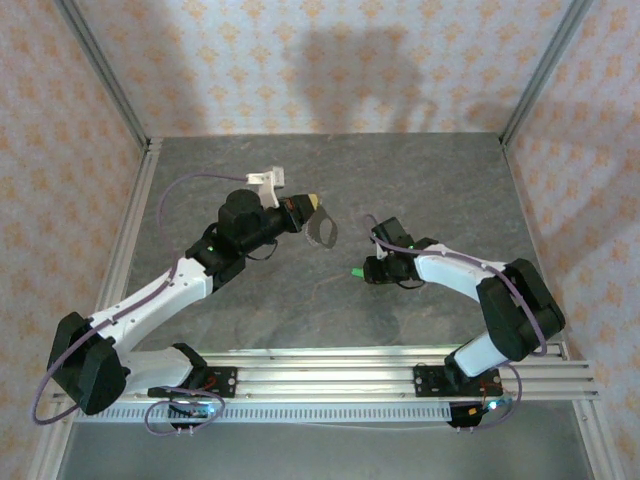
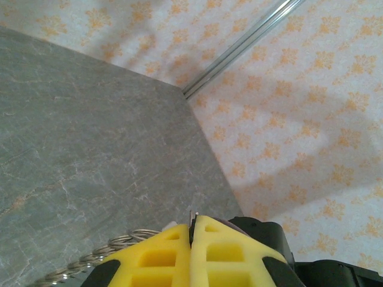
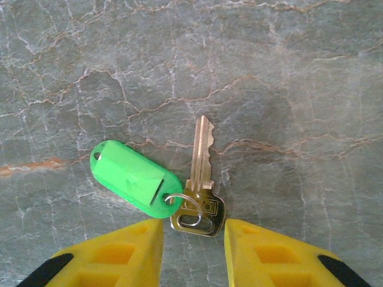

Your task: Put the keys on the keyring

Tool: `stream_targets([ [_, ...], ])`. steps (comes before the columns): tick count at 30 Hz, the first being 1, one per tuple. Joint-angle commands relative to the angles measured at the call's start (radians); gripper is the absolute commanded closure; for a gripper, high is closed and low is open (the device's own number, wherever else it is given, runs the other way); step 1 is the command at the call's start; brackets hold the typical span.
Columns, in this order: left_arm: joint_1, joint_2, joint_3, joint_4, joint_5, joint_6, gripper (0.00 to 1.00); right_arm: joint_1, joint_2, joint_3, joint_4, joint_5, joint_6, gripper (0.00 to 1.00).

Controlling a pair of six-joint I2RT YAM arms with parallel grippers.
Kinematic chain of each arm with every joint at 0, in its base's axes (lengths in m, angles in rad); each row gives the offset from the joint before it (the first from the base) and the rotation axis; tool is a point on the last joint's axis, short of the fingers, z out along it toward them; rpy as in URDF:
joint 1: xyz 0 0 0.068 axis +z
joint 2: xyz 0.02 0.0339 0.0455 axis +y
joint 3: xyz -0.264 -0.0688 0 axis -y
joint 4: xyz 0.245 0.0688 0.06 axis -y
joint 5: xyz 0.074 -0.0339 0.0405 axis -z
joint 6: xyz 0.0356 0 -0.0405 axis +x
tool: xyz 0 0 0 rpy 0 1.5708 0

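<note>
The keyring (image 2: 99,258) is held pinched in the tightly closed left gripper (image 2: 192,220) above the table (image 3: 287,72), while the key (image 3: 200,161) with its green tag (image 3: 134,176) is seen lying flat, ungripped, just ahead of the parted right gripper (image 3: 191,222)

Bright, even light; soft broad shadows lie on the wall (image 1: 340,70), upper centre; bottom edges seem slightly blurred.

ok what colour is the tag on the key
Bright green tag, lying beside the metal key; the right wrist view shows it best.
</note>
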Motion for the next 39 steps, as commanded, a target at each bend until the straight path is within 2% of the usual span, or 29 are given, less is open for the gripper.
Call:
stream_targets([
  [1,-0.009,0.002,0.037,0.061,-0.021,0.015,1.0,0.012,-0.003,0.006,-0.027,0.034,-0.024,0.69],
  [13,-0.012,0.008,0.042,0.058,-0.023,0.019,1.0,0.03,0.042,0.04,-0.031,0.043,-0.029,0.79],
  [22,-0.012,0.009,0.041,0.058,-0.023,0.021,1.0,0.03,0.009,0.05,-0.024,0.041,0.001,0.99],
  [34,-0.012,0.001,0.038,0.053,-0.023,0.023,1.0,-0.015,-0.083,0.056,0.007,0.023,0.113,1.0],
  [35,-0.012,0.001,0.038,0.056,-0.023,0.021,1.0,-0.016,-0.077,0.062,-0.01,0.037,0.124,0.98],
  [37,-0.012,0.002,0.037,0.058,-0.023,0.02,1.0,-0.017,-0.066,0.073,-0.046,0.084,0.168,0.74],
  [39,-0.012,0.003,0.036,0.062,-0.024,0.02,1.0,-0.016,-0.056,0.074,-0.073,0.128,0.241,0.62],
])
